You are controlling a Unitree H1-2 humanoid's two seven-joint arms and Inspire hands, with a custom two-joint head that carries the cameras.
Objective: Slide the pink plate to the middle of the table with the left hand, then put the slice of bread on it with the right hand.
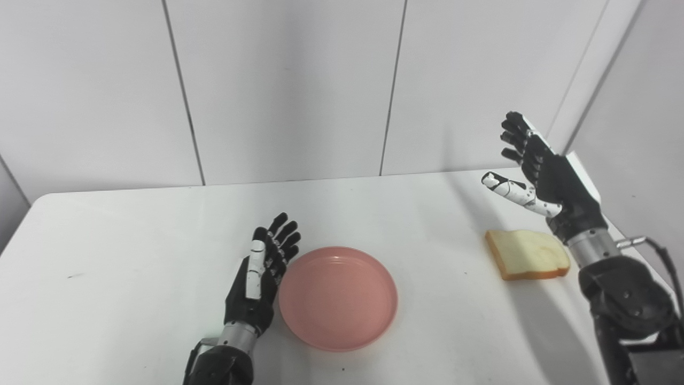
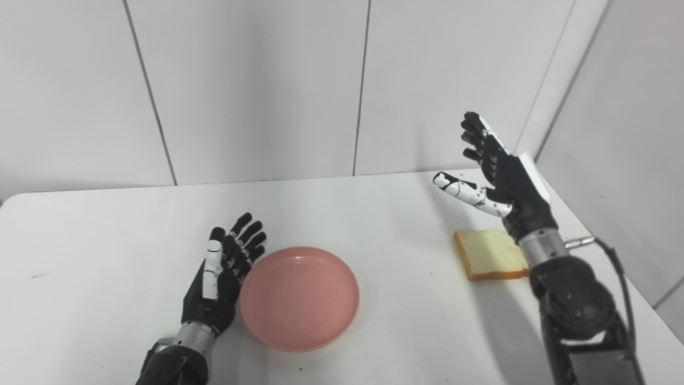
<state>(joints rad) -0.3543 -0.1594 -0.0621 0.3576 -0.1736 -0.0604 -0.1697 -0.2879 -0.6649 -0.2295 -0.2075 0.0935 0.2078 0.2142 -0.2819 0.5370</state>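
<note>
The pink plate [image 1: 337, 297] lies flat and empty on the white table [image 1: 133, 256], near its front middle. My left hand [image 1: 261, 275] is open, fingers straight, held beside the plate's left rim. The slice of bread [image 1: 527, 254] lies flat on the table at the right. My right hand [image 1: 534, 168] is open and empty, fingers spread and pointing up, raised above and behind the bread. Its wrist covers the bread's right edge.
White wall panels stand behind the table's far edge. The table's right edge runs close behind my right arm [image 1: 622, 299]. Bare tabletop lies between the plate and the bread [image 2: 489, 255].
</note>
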